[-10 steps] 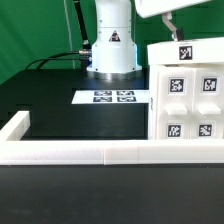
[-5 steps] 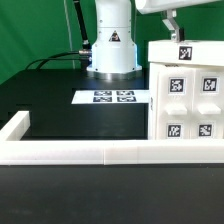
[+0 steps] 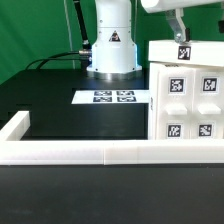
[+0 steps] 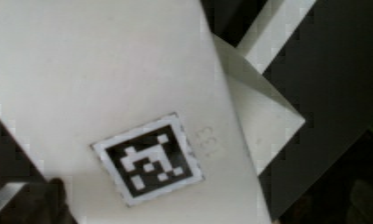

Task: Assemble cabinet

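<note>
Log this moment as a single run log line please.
stage: cabinet assembly | end effector: above white plastic tagged cabinet, open and empty | marker board: flat on black table

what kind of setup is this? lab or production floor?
Likely a lab test bench, not production: a black table bordered by a low white rail, a marker board of printed tags, and tagged white cabinet parts.

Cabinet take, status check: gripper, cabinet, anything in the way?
Gripper just above the cabinet, open and empty. Cabinet against the rail. Marker board beside it, nothing blocking.
</note>
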Motion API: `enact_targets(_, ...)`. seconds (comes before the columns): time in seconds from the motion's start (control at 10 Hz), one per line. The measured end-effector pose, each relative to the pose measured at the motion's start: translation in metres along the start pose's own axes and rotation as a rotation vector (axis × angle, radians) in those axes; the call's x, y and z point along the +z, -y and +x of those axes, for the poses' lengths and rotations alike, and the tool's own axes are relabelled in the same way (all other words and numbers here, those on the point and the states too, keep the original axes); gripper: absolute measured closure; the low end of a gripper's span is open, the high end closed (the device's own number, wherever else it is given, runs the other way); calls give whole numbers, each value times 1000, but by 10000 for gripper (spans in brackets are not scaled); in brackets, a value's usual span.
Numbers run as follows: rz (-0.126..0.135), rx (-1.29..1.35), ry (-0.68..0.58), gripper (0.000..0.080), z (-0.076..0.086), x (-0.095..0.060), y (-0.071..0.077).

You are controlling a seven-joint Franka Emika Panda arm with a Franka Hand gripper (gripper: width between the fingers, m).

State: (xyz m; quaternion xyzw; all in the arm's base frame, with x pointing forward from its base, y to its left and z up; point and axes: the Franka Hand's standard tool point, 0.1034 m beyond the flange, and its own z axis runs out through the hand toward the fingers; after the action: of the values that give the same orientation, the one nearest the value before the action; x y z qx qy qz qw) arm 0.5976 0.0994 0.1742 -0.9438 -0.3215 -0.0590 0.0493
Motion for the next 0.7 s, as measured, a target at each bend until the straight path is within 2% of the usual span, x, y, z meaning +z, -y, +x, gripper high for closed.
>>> enact_targets(0.2, -12, -165, 11, 2, -1, 0, -4)
enact_targets(0.3, -13, -192, 11, 2, -4, 0, -11)
enact_targets(0.4, -13, -205, 12, 2, -8, 0, -18)
enact_targets(0.7, -11, -131, 18, 2, -14, 7, -26)
